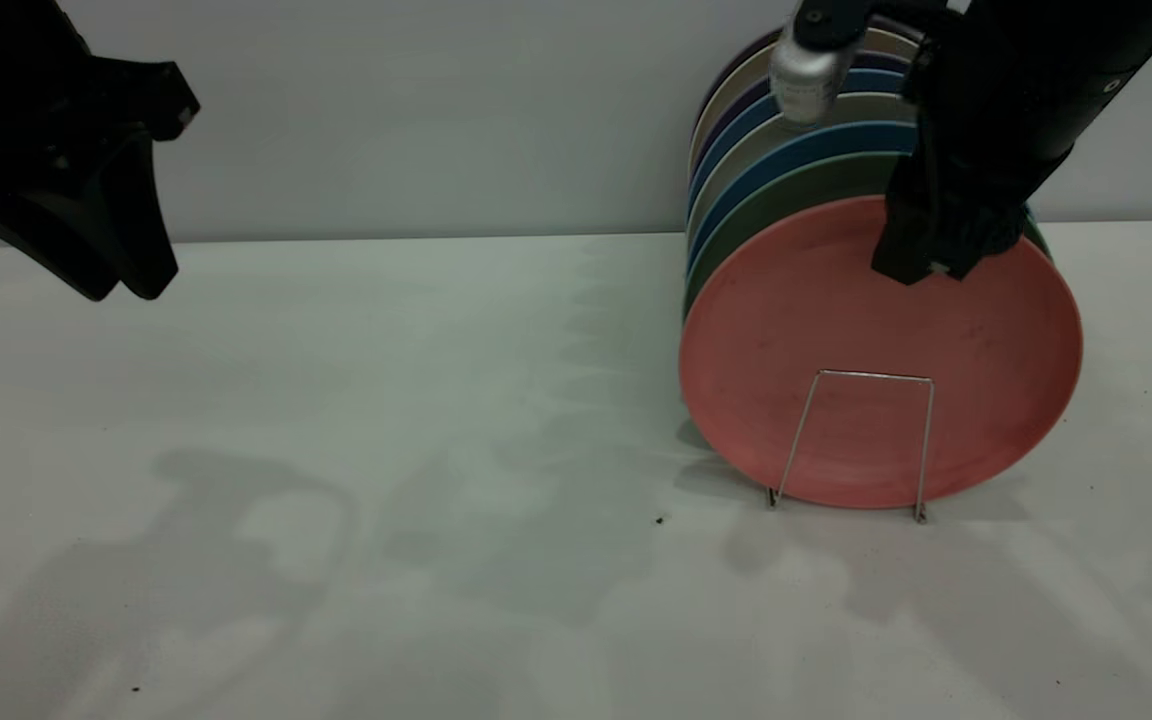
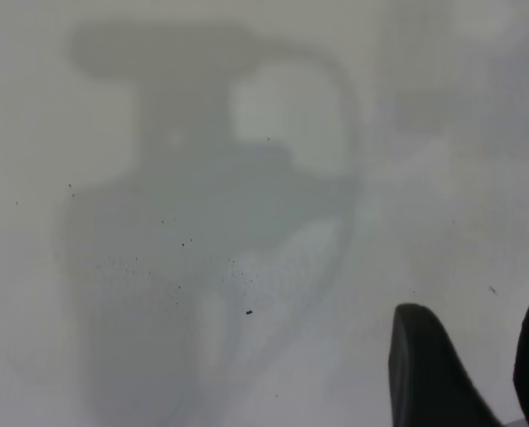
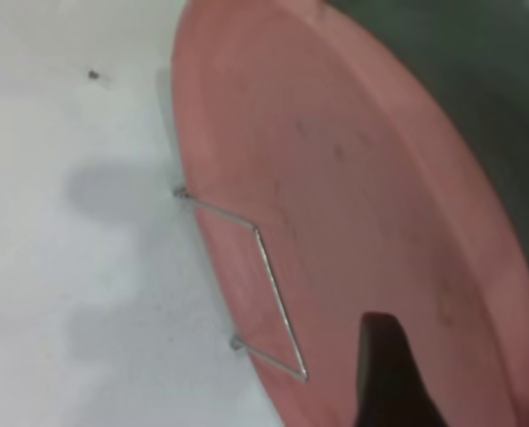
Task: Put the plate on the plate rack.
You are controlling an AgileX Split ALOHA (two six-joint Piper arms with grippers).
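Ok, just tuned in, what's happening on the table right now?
The right gripper is at the top edge of the pink plate, which stands upright in the wire plate rack, in front of a row of other plates. The left gripper hangs idle over the bare table, far off.

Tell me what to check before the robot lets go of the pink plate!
1. Plate standing on edge behind the rack front loop: ok.
2. Plate leaning back on the green plate: ok.
3. Plate bottom down at the rack's wire feet: ok.
4. Right gripper at the plate's top rim: ok; whether its hold is tight: cannot tell.
5. Left gripper far off, above bare table: ok.
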